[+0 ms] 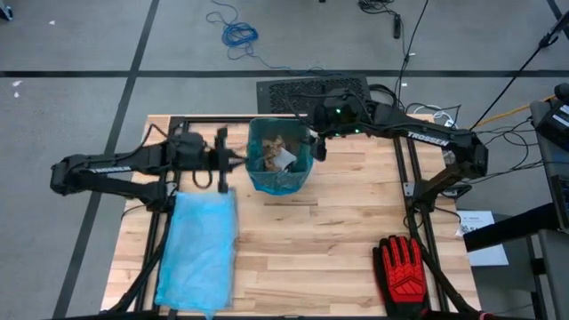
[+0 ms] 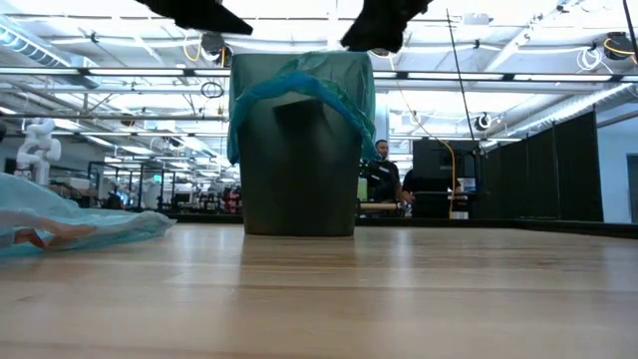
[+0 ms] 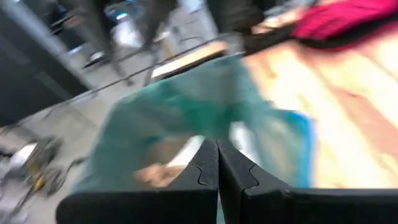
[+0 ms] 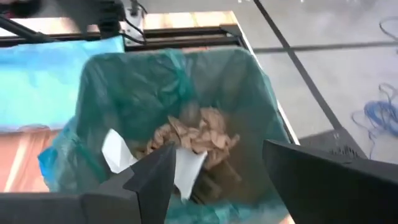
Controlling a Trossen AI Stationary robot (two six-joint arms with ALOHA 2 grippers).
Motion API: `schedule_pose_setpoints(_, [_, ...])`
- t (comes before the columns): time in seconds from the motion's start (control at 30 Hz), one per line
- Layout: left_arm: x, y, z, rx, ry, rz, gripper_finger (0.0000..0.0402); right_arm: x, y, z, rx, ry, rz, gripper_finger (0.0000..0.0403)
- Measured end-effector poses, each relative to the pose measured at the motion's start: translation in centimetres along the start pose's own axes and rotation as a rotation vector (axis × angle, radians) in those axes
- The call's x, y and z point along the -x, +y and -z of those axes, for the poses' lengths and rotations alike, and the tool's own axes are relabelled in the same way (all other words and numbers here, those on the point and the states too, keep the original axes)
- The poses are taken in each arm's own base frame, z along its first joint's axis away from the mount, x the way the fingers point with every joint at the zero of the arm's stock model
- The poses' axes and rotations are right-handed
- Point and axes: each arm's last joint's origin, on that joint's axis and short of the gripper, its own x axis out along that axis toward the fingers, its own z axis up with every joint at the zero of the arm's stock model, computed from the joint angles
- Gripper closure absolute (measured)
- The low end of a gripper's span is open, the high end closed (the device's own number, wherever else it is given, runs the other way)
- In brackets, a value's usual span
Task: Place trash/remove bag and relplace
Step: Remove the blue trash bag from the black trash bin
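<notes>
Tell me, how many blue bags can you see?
2. One blue bag lines the bin between the arms; a spare bag lies flat on the table under the left arm. None seems hidden.

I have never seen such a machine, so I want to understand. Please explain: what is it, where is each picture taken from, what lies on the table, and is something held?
It is a robot with two dark arms at a wooden table. One picture looks down from above, one looks level across the table, and two come from cameras on the wrists.

On the table stands a bin lined with a teal bag. Inside lies crumpled trash, brown and white. A spare blue bag lies flat, and a red glove sits nearer the edge.

The left claw is shut, at the bin's rim. The right claw is open above the bin, holding nothing.
</notes>
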Motion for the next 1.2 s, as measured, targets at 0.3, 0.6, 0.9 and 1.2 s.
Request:
schedule_pose_setpoints(0.3, [-2.6,-4.8,-0.7,-0.096,0.059,0.136,0.0392,0.1,-0.1,0.5,-0.057,0.046,-0.002,0.0170])
schedule_pose_setpoints(0.6, [-6.5,-7.5,0.6,-0.153,0.241,0.036,0.0320,0.0,0.8,0.4,-0.035,0.044,-0.026,0.0170])
schedule_pose_setpoints(0.9, [-8.5,-8.6,1.0,-0.161,0.247,0.007,0.0271,0.0,0.8,0.4,-0.019,0.045,-0.025,0.0170])
schedule_pose_setpoints(1.2, [-9.4,-8.8,1.8,-0.175,0.347,-0.145,0.0272,0.0,0.7,0.4,-0.004,0.045,-0.025,0.0170])
